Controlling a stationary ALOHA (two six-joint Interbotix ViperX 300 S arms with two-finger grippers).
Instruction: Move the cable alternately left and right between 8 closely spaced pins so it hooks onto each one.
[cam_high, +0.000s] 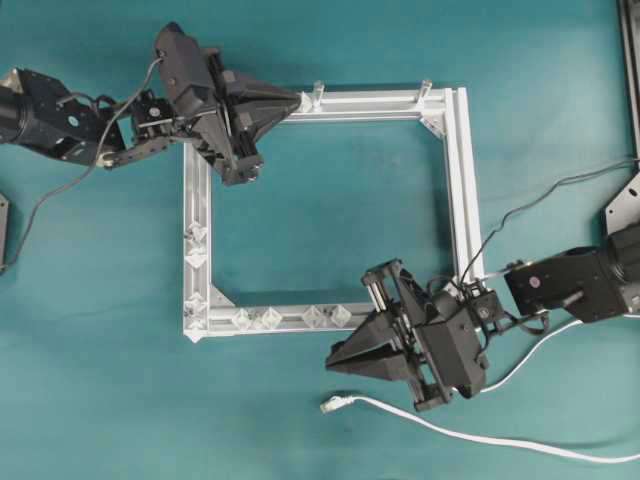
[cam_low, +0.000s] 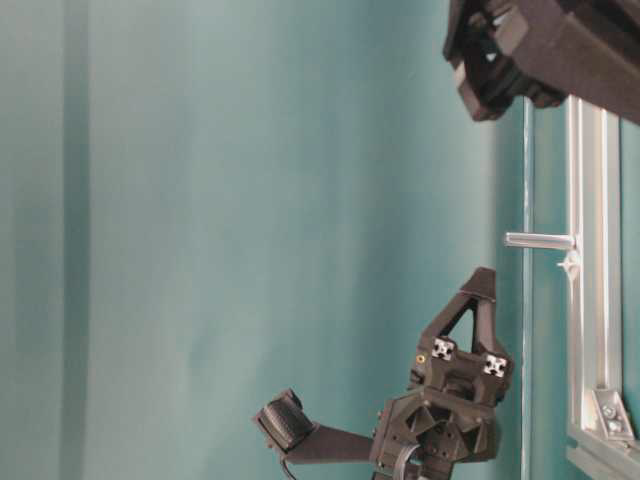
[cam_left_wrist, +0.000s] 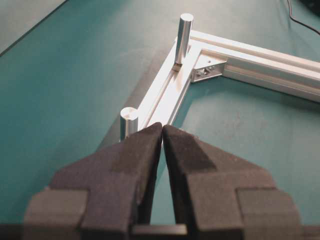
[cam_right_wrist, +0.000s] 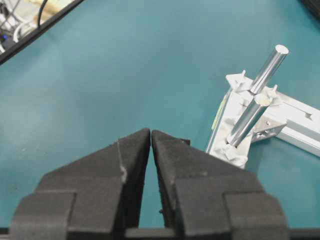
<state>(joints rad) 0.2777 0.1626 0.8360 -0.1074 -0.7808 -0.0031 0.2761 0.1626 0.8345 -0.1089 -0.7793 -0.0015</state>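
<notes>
Loosely, the thin white cable (cam_high: 480, 432), clear-plugged, lies beside the closed, empty right tool (cam_high: 332, 366).

No legible txt, labels or nos. anywhere.

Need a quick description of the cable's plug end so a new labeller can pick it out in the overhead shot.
Start at the square aluminium frame in mid-table and go below its bottom rail, just under the right gripper. The cable is a thin white cord lying loose on the teal cloth, its small clear plug pointing left. The other wires nearby are black.
</notes>
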